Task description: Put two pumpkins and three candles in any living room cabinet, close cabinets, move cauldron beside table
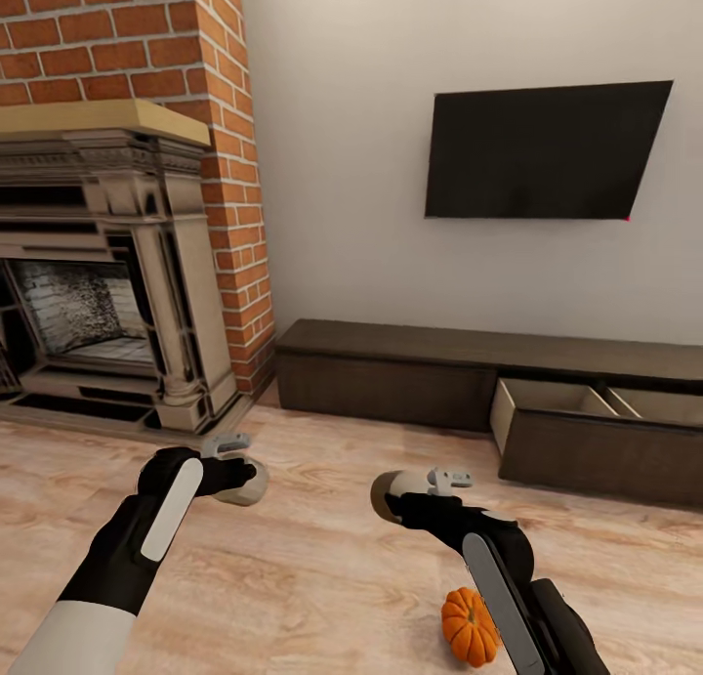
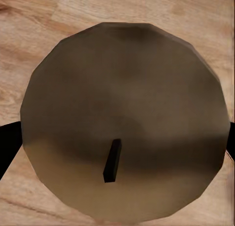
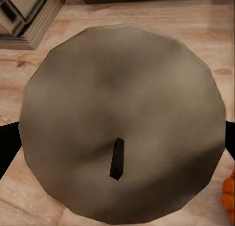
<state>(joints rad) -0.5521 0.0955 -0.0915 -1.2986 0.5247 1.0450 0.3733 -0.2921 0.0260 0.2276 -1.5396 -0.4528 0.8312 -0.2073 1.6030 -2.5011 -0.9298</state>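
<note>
Over at nine o'clock stood the beige stone fireplace [image 1: 107, 294] against its red brick chimney [image 1: 229, 167], well apart from any task thing. Nearer, at seven o'clock, the left gripper [image 1: 239, 465] was clamped on a stubby beige-grey pillar candle [image 1: 244, 485]; the left wrist view had that candle's round top and dark wick [image 2: 112, 161] dead centre, with dark fingers [image 2: 9, 145] pressed at both edges.

Across to five o'clock, and the right gripper [image 1: 410, 494] was likewise closed on a second beige-grey pillar candle [image 1: 386, 494], its wick [image 3: 116, 160] plain in the right wrist view. Just below that arm, a small ribbed orange pumpkin [image 1: 469, 626] lay on the pale wood floor [image 1: 293, 577], partly behind the forearm.

Out at two o'clock, the long low dark-brown wood cabinet [image 1: 391, 362] sat under the black wall screen [image 1: 542, 152], one drawer [image 1: 586, 406] pulled out, its pale compartments bare.

Risks, as I judged them: both candles were held by their smooth round sides, so a jolt on the drive over could let one slip and roll. That pumpkin sat close under the right arm and probably near the base; rolling forward might knock it away. And a late release could catch the drawer's front edge rather than drop inside.
</note>
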